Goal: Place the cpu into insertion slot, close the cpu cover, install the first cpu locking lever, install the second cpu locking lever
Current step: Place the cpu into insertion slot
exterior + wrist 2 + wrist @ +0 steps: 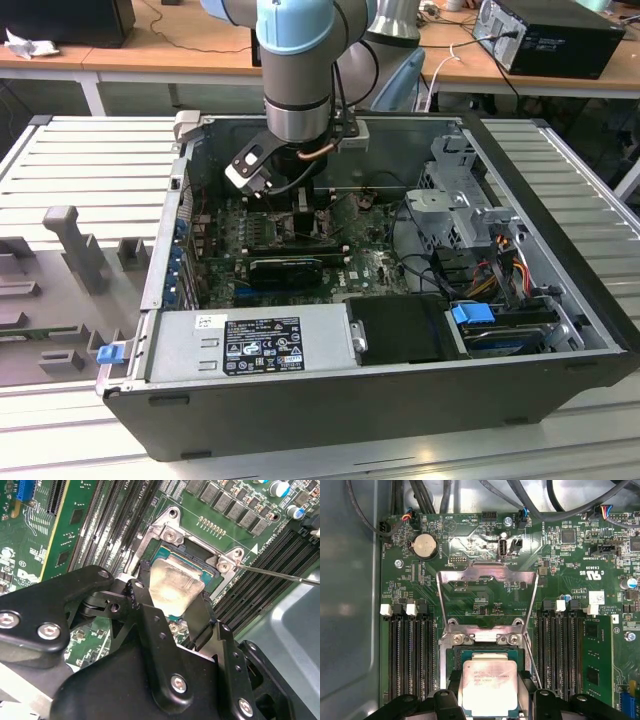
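- Item: small flat square chip with a dull silver-grey metal top, the cpu [490,687] [175,587]. You have it pinched on two opposite sides by the black two-finger gripper [491,677], whose jaws are drawn in to the chip's width and hold nothing else.
- Key relation: the square black-framed insertion slot [466,655] lies directly under the chip and claw. The chip's edges run roughly parallel to the frame. Being square, it has no long axis. You cannot tell whether it is seated or just above.
- Thin square silver-grey cpu cover [487,574] with its large cut-out stands raised at the slot's far edge, clear of the chip.
- Thin bright metal lever rod [280,573] juts out from the slot's corner, unlatched.
- Long black memory slots [410,655] flank the slot on both sides of the green circuit board [470,535].
- Container: open black computer case [400,410] holds the board.
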Robot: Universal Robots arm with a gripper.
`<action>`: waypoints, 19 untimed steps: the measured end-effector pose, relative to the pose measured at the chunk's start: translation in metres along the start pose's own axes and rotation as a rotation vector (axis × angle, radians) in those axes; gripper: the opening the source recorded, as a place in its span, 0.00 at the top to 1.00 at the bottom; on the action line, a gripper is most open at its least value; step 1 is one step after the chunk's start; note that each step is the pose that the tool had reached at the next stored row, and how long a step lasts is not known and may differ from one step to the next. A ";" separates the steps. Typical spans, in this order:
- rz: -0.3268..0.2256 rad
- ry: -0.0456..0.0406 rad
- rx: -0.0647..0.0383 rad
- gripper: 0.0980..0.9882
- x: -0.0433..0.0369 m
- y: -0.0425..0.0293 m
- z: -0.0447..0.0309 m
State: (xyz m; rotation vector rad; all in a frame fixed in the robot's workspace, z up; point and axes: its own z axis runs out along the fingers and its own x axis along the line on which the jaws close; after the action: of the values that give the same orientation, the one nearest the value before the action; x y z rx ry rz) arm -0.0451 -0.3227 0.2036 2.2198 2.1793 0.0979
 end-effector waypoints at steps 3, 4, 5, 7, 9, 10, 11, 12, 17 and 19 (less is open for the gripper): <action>0.000 0.0003 0.000 0.52 0.0000 0.0000 0.0003; 0.000 0.0002 0.000 0.51 0.0000 0.0000 0.0003; 0.000 0.0002 0.000 0.44 0.0000 0.0000 0.0004; 0.000 0.0002 0.000 0.44 0.0000 0.0000 0.0004; 0.000 0.0003 0.000 0.44 0.0001 0.0000 0.0005; 0.000 0.0006 0.000 0.44 0.0005 0.0000 0.0008; 0.000 0.0003 0.000 0.44 0.0010 0.0000 0.0008; 0.000 0.0002 0.000 0.44 0.0017 0.0001 0.0009; 0.000 0.0003 0.000 0.44 0.0056 0.0009 0.0015; 0.000 0.0002 0.000 0.44 0.0056 0.0008 0.0015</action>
State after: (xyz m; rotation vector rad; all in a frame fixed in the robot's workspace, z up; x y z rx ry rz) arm -0.0441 -0.3171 0.2023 2.2197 2.1795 0.0981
